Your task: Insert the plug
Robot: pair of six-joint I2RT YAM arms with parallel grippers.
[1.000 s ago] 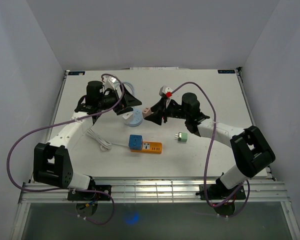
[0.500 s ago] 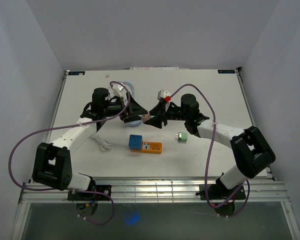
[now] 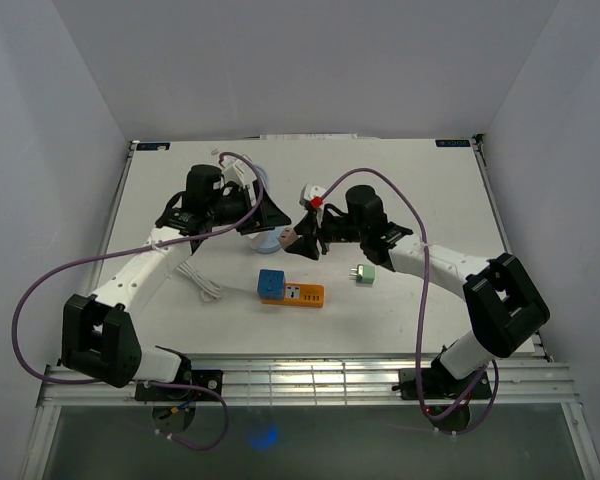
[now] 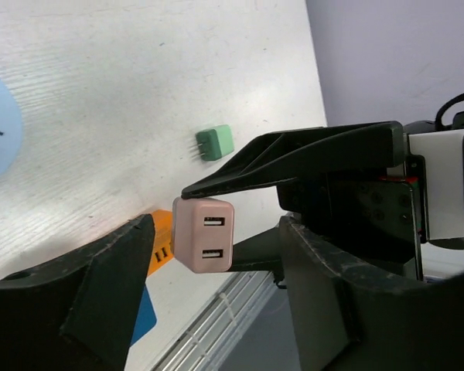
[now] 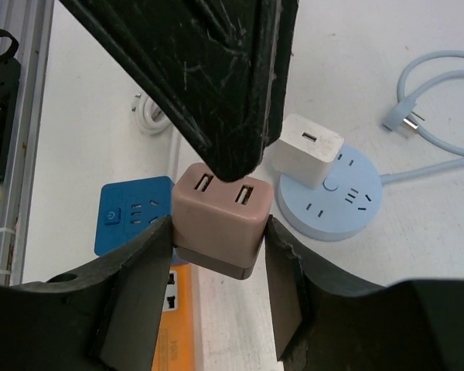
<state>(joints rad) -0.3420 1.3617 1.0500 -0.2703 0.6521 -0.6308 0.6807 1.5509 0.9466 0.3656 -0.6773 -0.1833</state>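
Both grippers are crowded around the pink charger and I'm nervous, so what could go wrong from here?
The right gripper alone clamps the pink charger. The left gripper only flanks it with gaps, so an early release could drop it. One left finger crosses close over the USB face, and a bump could twist the charger. Its prongs are hidden, so alignment can't be checked.

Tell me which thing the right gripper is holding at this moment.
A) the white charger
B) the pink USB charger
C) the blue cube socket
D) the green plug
B: in the right wrist view the pink USB charger sits clamped between the two fingers of the right gripper, while the green plug lies loose, away from it.
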